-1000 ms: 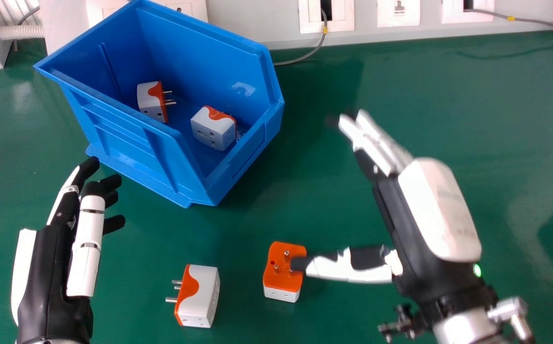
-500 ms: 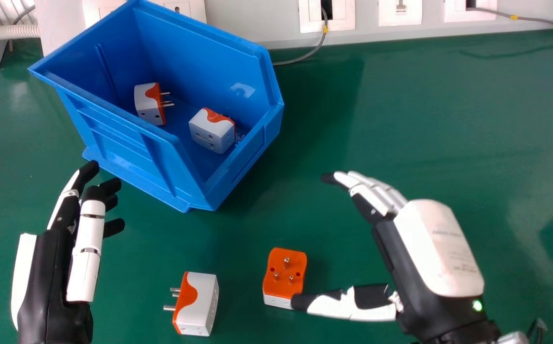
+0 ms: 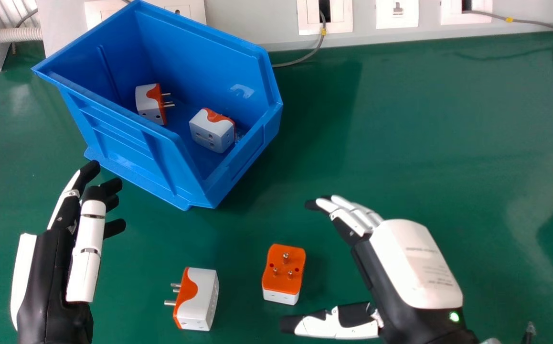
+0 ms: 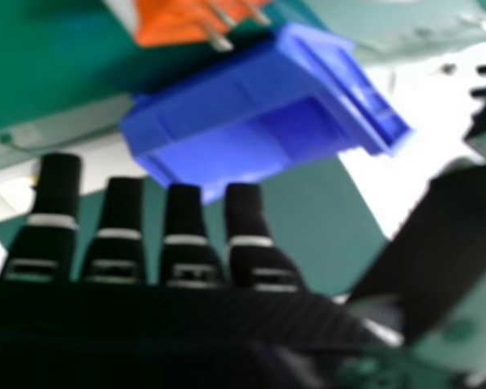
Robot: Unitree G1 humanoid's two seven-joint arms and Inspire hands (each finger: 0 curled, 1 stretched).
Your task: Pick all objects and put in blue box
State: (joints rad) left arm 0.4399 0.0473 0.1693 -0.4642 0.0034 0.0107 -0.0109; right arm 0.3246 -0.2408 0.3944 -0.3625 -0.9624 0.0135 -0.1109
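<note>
Both stand open: my right hand (image 3: 415, 267) near a pins-up orange-and-white plug adapter (image 3: 283, 270), my left hand (image 3: 49, 267) near the blue bin (image 3: 131, 148). My right hand view shows my fingers' (image 4: 182, 215) black undersides; the head view, another adapter (image 3: 202, 298) and two more adapters (image 3: 212, 131) inside the bin.

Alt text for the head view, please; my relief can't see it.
The robot's open right hand is beside an orange and white adapter, prongs up, on a green table. Another adapter lies to its left; a blue box beyond holds two more. The left hand is leftmost.
</note>
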